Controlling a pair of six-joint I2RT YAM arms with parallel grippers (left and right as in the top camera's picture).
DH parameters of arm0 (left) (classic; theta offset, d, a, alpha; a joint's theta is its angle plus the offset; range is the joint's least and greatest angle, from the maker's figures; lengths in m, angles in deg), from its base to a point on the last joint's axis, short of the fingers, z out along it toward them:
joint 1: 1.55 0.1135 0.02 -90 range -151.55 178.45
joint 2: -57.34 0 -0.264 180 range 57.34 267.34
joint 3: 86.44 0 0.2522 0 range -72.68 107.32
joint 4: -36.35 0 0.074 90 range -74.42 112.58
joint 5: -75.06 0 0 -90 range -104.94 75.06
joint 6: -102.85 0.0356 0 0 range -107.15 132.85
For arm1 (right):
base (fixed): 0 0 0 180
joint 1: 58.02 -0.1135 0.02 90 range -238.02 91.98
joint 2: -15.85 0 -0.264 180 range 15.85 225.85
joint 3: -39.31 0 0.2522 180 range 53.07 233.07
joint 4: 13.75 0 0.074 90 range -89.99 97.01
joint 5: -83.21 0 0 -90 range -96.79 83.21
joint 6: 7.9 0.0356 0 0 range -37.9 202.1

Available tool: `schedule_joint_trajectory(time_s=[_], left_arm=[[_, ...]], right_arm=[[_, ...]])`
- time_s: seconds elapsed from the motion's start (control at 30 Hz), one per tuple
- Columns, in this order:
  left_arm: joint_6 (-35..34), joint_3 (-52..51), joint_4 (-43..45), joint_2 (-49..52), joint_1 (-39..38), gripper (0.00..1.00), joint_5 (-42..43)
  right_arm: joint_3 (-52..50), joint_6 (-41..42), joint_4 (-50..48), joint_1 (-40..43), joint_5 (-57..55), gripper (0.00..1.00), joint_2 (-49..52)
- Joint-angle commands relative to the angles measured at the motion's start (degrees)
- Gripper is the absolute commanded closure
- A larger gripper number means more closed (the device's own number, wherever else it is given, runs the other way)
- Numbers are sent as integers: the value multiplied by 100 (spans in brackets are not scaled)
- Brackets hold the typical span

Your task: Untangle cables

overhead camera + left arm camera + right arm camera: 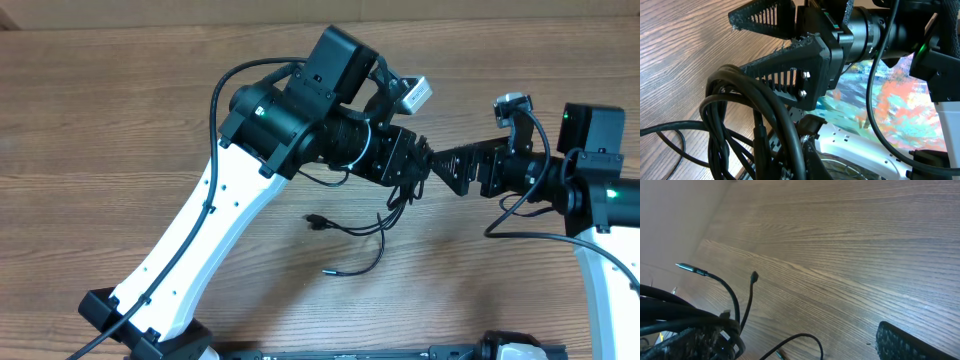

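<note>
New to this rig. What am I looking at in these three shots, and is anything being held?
Two white-and-black robot arms work at a brown wood-grain table. The overhead view looks straight down; the other two come from cameras on each arm's wrist.

The left gripper is shut on a bundle of thin black cables. The left wrist view shows that bundle looped close to the lens. In the overhead view, loose strands hang from the grip and dangle above the table, ending in small plug connectors.

The right gripper, with black ribbed triangular fingers, is open and points at the left one, nearly tip to tip. It holds nothing. The right wrist view shows the clamped cable bundle at lower left, with two plug-tipped ends sticking up over bare wood.
</note>
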Motion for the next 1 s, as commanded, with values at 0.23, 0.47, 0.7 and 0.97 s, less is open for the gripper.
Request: schedule_joint_trajectory(time_s=[0.23,0.47,0.7,0.97], left_arm=[[155,85,-28,-107,-20,96,284],[1064,83,-286,-107,-13,96,-540],[2618,85,-881,-107,-13,96,-542],[2656,85,-918,-107,-20,96,-396]], right_arm=[[7,236,-358,15,-31,0,44],[7,-1845,804,15,719,7,44],[7,-4105,2114,15,1858,20,44],[7,-4223,2247,15,1921,35,44]])
